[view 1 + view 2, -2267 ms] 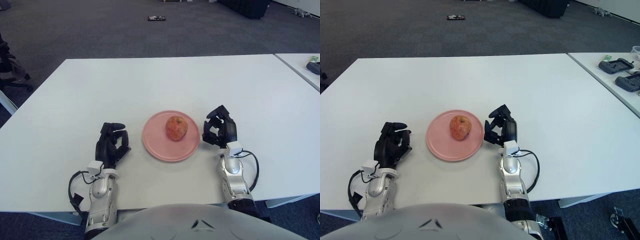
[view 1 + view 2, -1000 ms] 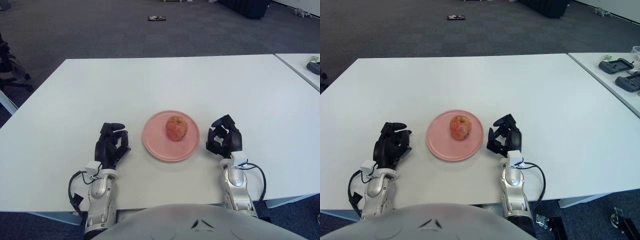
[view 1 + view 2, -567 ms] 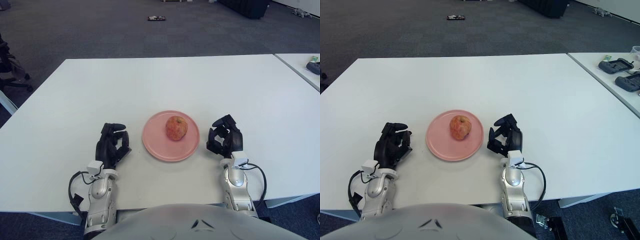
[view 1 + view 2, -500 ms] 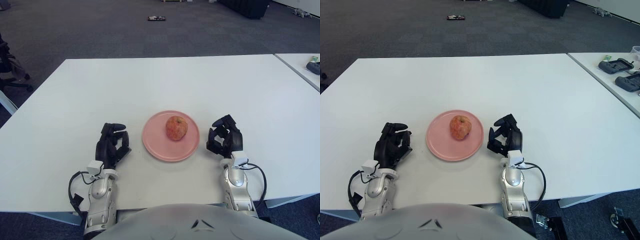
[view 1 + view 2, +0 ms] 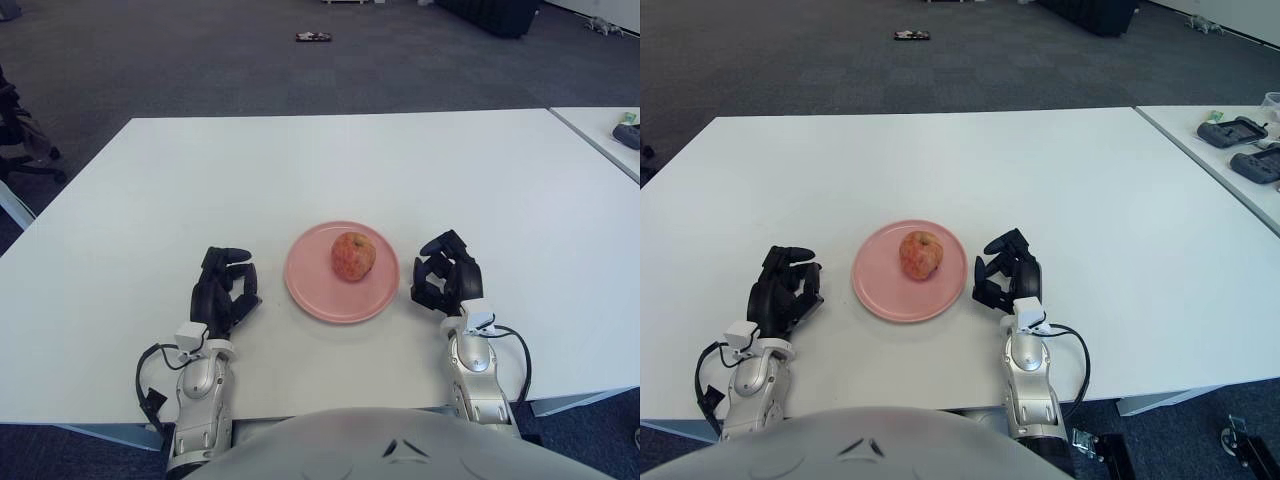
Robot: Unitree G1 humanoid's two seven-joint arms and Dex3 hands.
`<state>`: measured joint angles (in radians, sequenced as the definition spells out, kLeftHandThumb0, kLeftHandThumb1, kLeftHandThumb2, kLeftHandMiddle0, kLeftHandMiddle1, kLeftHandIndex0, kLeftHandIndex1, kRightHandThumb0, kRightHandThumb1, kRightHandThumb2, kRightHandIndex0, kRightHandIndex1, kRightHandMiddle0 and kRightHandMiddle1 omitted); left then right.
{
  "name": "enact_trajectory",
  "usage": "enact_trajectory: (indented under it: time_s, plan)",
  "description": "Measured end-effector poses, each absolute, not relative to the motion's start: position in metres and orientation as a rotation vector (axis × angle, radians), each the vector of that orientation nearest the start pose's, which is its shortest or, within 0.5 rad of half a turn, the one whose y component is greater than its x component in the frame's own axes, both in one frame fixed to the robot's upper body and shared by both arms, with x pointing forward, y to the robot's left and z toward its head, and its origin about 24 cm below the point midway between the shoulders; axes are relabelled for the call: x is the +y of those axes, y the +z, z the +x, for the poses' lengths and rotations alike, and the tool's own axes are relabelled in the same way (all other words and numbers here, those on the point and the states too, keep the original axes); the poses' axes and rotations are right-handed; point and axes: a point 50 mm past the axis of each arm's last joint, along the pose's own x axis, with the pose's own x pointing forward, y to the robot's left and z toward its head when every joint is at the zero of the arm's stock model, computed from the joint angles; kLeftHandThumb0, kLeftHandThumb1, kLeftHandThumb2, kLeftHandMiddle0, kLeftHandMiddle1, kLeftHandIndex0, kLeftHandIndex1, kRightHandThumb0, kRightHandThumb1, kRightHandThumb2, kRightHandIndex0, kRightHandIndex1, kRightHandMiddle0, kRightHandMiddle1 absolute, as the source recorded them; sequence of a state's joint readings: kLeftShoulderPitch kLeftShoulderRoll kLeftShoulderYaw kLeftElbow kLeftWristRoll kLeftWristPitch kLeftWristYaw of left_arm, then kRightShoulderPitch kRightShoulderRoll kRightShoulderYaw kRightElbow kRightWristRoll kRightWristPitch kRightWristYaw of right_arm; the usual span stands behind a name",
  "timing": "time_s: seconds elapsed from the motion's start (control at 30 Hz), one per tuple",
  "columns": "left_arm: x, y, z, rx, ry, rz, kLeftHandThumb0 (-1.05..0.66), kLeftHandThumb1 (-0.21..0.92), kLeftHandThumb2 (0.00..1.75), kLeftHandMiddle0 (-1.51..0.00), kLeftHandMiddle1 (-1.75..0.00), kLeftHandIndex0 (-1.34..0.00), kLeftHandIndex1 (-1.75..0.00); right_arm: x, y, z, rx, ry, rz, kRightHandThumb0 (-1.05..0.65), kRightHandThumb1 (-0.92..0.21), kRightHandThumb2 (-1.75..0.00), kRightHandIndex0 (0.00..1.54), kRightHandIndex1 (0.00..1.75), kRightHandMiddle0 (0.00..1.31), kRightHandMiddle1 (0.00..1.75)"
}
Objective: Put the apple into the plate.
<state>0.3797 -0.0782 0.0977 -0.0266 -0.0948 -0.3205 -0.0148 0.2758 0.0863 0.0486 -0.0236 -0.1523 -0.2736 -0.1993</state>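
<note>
Though flanked by each hand [image 5: 447,282], apple [image 5: 353,255] mid-plate [image 5: 310,295].

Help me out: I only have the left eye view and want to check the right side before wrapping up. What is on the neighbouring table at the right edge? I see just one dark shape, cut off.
Observer: The right eye view shows more of that side table. Two dark handheld devices lie on it, one behind the other, both far from the right hand.
Operator: Anything else over there?
Observer: Yes, the edge of a clear container at the frame border, behind the devices. On the main table, the apple sits in the plate, and the left hand shows left of the plate.
</note>
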Motion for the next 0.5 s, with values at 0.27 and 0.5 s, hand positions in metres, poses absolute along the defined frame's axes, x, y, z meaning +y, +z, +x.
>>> enact_trajectory:
  time_s: [0.27,0.5]
  plan:
    - [0.1840,0.0006,0.1647,0.008,0.239,-0.112,-0.39,0.64,0.91,-0.98,-1.75,-0.36,-1.75,-0.1470,0.0152,0.1918,-0.023,-0.211,-0.067,-0.42,-0.50,-1.10,0.72,1.55,0.47,1.75]
    - [0.1839,0.0004,0.1644,0.004,0.242,-0.113,-0.39,0.62,0.94,-0.99,-1.75,-0.38,-1.75,-0.1471,0.0167,0.1919,-0.022,-0.206,-0.070,-0.42,-0.50,-1.10,0.73,1.54,0.47,1.75]
